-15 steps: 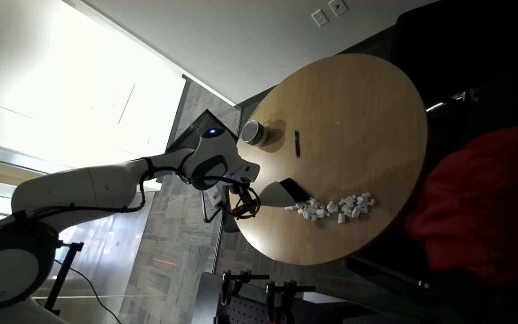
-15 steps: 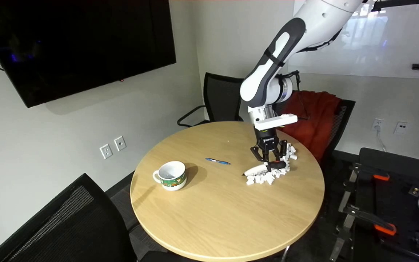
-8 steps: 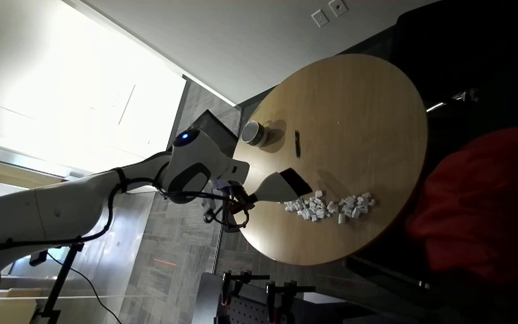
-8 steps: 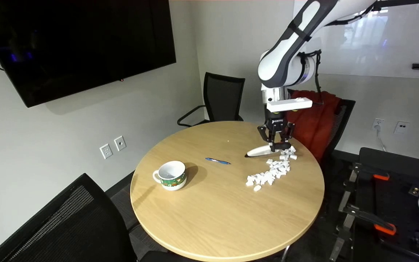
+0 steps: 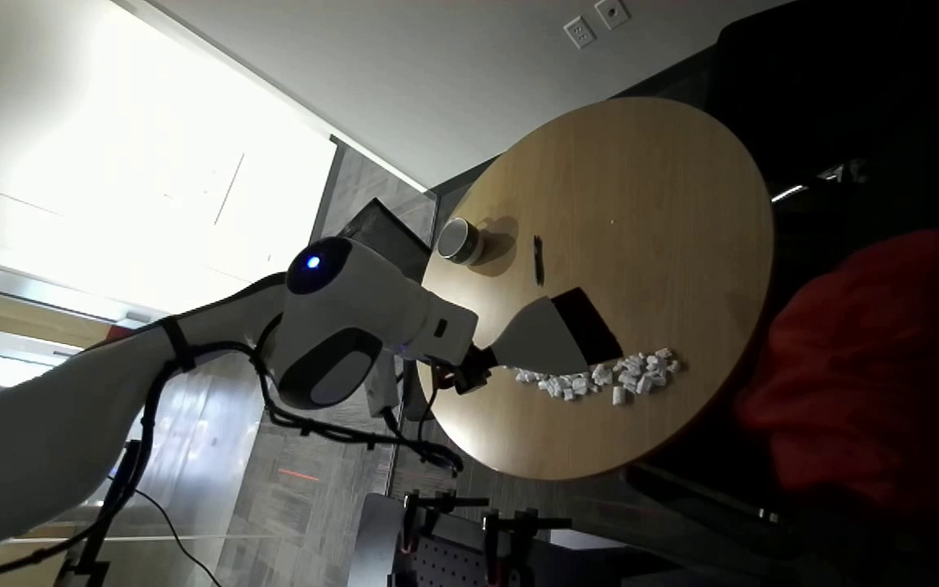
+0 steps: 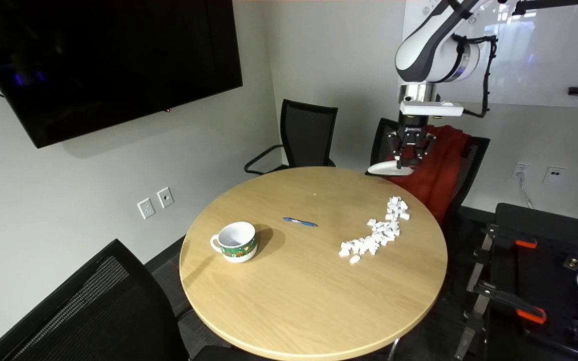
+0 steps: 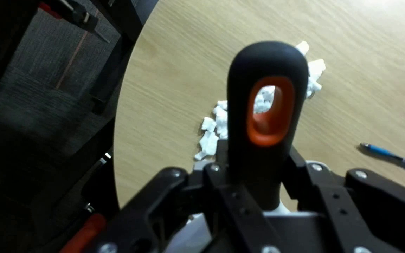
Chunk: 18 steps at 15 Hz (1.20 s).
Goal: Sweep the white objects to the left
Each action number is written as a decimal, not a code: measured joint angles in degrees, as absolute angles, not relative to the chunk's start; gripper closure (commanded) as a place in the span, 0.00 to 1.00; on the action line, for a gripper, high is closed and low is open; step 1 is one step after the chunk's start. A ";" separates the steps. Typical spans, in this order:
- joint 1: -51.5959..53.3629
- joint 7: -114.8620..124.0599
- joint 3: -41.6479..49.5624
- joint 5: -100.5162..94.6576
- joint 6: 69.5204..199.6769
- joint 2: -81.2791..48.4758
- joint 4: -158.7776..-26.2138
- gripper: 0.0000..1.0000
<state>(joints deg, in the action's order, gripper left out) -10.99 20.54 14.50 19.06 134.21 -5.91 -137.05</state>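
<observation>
The white objects, a loose band of small white bits, lie on the round table in both exterior views [image 5: 642, 375] [image 6: 382, 231]. They also show in the wrist view [image 7: 209, 140], partly hidden by the tool's handle. My gripper [image 5: 473, 371] is shut on the black handle of the grey-white hand tool [image 5: 541, 336], which has a wide dark edge. In an exterior view the gripper [image 6: 409, 161] holds the tool [image 6: 389, 168] raised above the table's far side, apart from the bits. In the wrist view the handle [image 7: 267, 65] stands between the fingers [image 7: 255, 161].
A mug with a green patterned band [image 6: 238, 243] and a blue pen [image 6: 300, 221] are on the wooden table [image 6: 289, 301]. Chairs stand round it, one with a red cloth [image 6: 442, 173]. A dark stand with clamps [image 6: 545, 281] is beside the table.
The tool was low against the bits one second ago. The gripper has since lifted it and carried it towards the red-cloth chair. The bits it had covered on the near side now show.
</observation>
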 measured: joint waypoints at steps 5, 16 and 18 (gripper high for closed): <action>-16.50 19.66 17.89 21.73 133.64 -5.99 -134.95 0.88; -21.08 12.86 17.95 33.14 126.73 -20.62 -122.42 0.88; -21.47 13.06 17.75 33.14 126.67 -23.79 -120.26 0.88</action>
